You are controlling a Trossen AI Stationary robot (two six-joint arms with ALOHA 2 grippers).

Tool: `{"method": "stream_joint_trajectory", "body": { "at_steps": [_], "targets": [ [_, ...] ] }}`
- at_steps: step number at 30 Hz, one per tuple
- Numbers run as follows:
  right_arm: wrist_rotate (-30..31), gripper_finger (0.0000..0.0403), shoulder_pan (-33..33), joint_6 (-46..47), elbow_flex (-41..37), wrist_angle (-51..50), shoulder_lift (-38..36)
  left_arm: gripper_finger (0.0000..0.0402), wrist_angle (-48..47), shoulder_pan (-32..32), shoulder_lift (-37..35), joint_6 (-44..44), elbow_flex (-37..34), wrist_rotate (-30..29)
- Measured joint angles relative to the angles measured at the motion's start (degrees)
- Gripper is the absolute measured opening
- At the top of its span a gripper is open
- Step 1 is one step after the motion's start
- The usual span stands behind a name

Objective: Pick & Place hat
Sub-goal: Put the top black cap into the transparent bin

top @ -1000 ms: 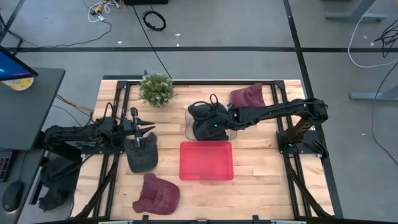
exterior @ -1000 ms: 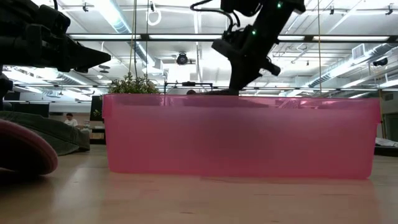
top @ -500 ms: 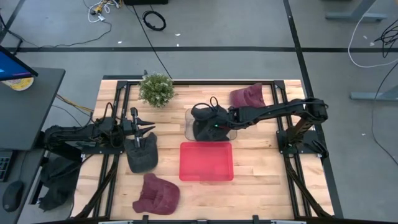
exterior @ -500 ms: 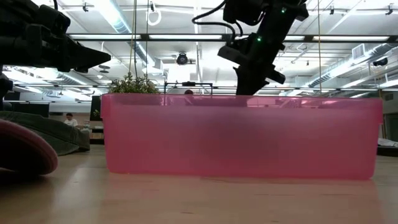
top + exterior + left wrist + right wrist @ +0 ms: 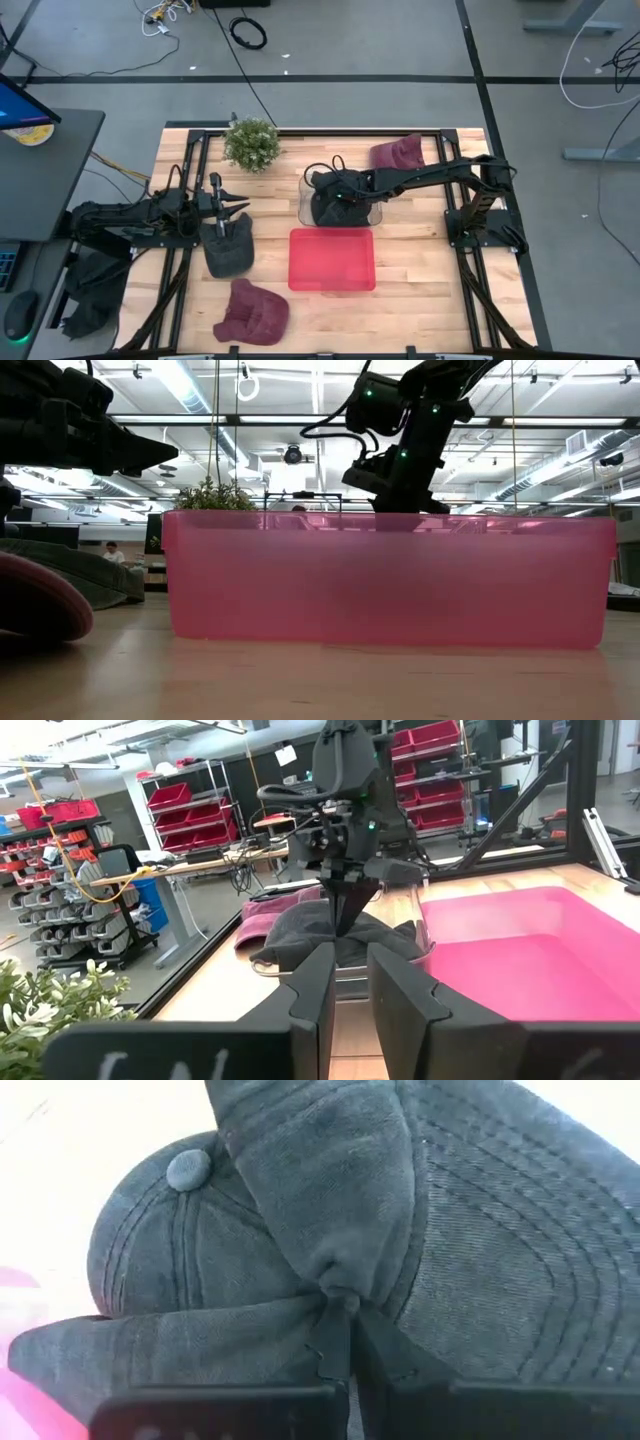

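The bench (image 5: 420,290) is pale wood planks in a black frame. Nearest its front edge lies a maroon hat (image 5: 252,312), and to one side of it, further back, sits a pink bin (image 5: 332,259), seen in the low view as a translucent wall across the front.

Left of the bin a dark grey hat (image 5: 228,250) lies on the wood, and the left tool (image 5: 232,209) hangs just above its rear edge, fingers pressed nearly together with a thin slit between them and nothing held.

Behind the bin stands a clear tub (image 5: 303,203) with a grey cap (image 5: 335,208) draped in it. The right tool (image 5: 338,196) reaches in over the tub from the right side and pinches a fold of the cap's cloth; the right wrist view shows the fingers (image 5: 338,1342) closed on a gathered crease near the crown button. The left wrist view shows the cap (image 5: 330,934) spilling over the tub's rim beside the bin.

At the back edge stand a small plant (image 5: 250,143) and another maroon hat (image 5: 396,154).

Beyond the bench the floor is grey with loose cables (image 5: 248,32); a desk (image 5: 45,170) stands at the left. The low view looks into a hall with ceiling strip lights, and the left wrist view shows shelves of red bins (image 5: 190,815).
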Motion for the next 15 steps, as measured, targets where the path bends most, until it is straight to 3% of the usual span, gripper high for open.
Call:
{"method": "stream_joint_trajectory", "body": {
  "at_steps": [15],
  "targets": [
    [-3.5,0.0005,-1.8,-3.2,-0.1,1.0,2.6,0.0067,0.0,0.0,0.0,0.0,0.0,0.0]
  ]
}}
